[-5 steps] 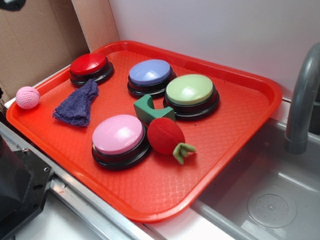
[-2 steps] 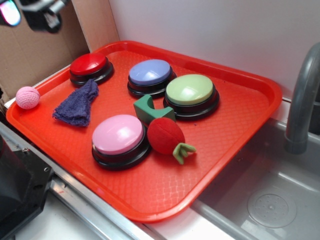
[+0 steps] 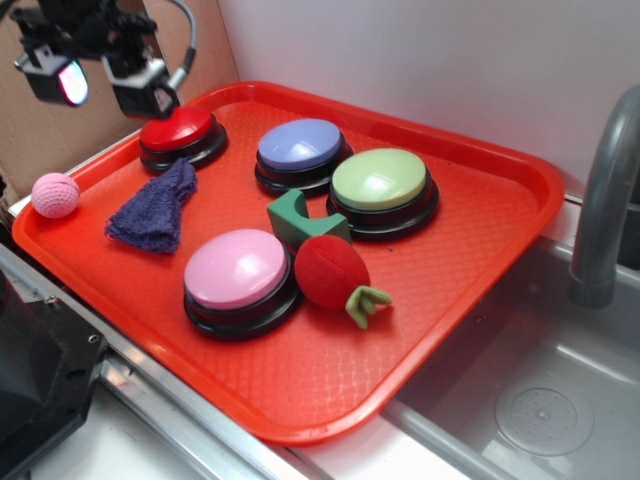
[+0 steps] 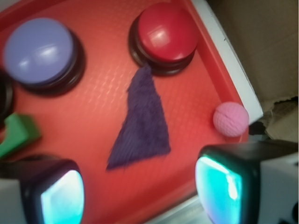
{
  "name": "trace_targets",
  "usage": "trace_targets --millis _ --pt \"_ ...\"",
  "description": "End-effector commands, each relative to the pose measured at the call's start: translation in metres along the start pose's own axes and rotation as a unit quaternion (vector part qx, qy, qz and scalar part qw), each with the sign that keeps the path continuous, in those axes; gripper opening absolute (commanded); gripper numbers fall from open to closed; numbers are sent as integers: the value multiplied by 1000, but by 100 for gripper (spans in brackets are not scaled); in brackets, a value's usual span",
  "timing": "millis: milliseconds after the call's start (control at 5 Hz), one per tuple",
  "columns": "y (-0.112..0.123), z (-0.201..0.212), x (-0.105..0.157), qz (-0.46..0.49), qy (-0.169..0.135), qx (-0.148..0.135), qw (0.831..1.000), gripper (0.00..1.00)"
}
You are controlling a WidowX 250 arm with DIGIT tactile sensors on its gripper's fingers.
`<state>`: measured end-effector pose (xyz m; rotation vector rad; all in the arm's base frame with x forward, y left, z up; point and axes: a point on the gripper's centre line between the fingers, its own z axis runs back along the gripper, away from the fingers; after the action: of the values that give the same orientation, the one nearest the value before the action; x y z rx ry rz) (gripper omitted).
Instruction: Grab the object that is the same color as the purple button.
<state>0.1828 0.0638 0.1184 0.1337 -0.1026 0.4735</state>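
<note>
The gripper [image 3: 98, 80] hangs in the air over the far left corner of the tray [image 3: 480, 260], its two fingers spread apart with nothing between them; each blocky black finger carries a glossy, glowing pad [image 4: 62, 197], teal in the wrist view.

In the wrist view, going left to right: beyond the left finger and off to its outer side lies a green block [image 4: 18, 135] with hard, flat faces. Farther out, past that finger, sits the purple button [image 4: 39, 49] — a smooth, pale periwinkle dome on a round black base. Between the two fingers and a little ahead of them lies the rag [image 4: 140, 123], a dark purple-blue terry cloth with a fuzzy nap, roughly triangular, flat on the tray's dimpled red plastic. Its narrow tip points away from the fingers and reaches the base of a red button [image 4: 164, 35], shiny and round. Just ahead of the right finger rests a pink ball [image 4: 230, 119] of knitted yarn, at the tray's rim.

From the exterior view, the rag [image 3: 152, 210] lies below the gripper, well apart from it.
</note>
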Motion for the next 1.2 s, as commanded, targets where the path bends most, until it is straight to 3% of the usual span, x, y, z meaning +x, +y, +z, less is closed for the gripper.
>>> trace_targets --millis 0,400,800,1000 --pt "25 -61 21 67 -30 4 997 100" --pt "18 -105 25 68 -12 -34 997 100" --pt "10 -113 20 58 -15 -63 996 100" --pt "9 -113 20 61 -22 -56 996 0"
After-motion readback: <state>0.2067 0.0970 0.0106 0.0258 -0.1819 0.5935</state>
